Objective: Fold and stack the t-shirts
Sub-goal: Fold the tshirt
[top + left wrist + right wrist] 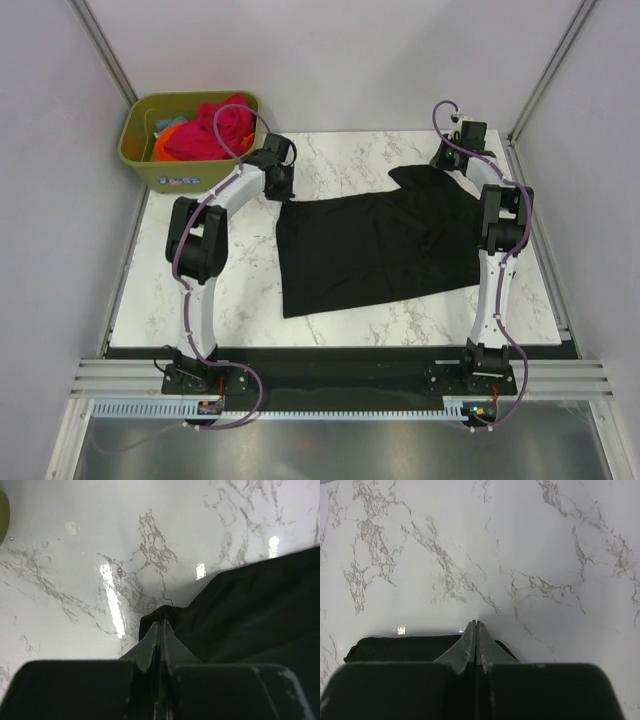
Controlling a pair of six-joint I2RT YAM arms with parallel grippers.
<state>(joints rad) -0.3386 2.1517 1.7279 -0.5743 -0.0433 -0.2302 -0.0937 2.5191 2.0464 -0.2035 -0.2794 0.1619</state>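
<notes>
Black t-shirt point(385, 245) is lying spread on the marble table point(250, 290), to the right of the olive-green bin point(180, 172) and nearer the arm bases than the bin. The left gripper point(160, 623) is pinching the shirt corner closest to the bin; its jaws are pressed together on a small raised peak of cloth. The right gripper point(476, 623) is working at the shirt edge farthest from the bin, jaws also closed, and appears to be holding a dark band of fabric. Gripping two far corners is probably preparing a fold. The cloth is matte, soft and lightly creased; the table is glossy and grey-veined. Pink-red tee point(215, 130) and orange tee point(168, 140) are waiting bunched inside the bin.
</notes>
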